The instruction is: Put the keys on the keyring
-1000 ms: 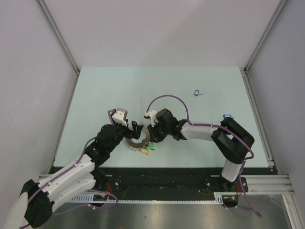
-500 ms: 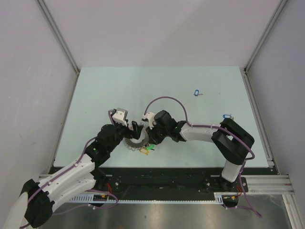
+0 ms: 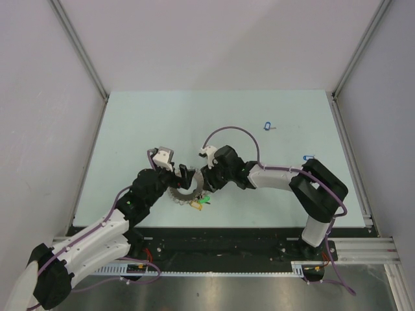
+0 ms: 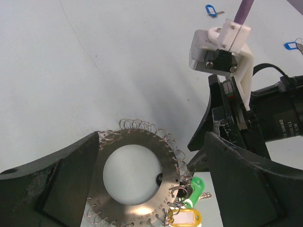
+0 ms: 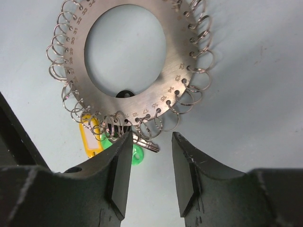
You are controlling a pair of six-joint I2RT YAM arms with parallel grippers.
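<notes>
Your keyring (image 5: 125, 61) lies flat: round, no long axis. Its yellow tag (image 5: 89, 139) and green tag (image 5: 136, 153) sit on the side nearest the right gripper (image 5: 151, 142), jaws part open, nothing held, tips just at the ring's edge. Left gripper (image 4: 151, 156) is spread wide well above the ring, not clamped. Two blue-tagged keys (image 3: 267, 126) lie well beyond the right gripper, long axes roughly crosswise on the pale green table (image 3: 162, 123). Grey walls around.

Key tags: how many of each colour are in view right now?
Blue tags: 2, loose on the table
Yellow tags: 1, at the keyring
Green tags: 1, at the keyring
Total: 4
</notes>
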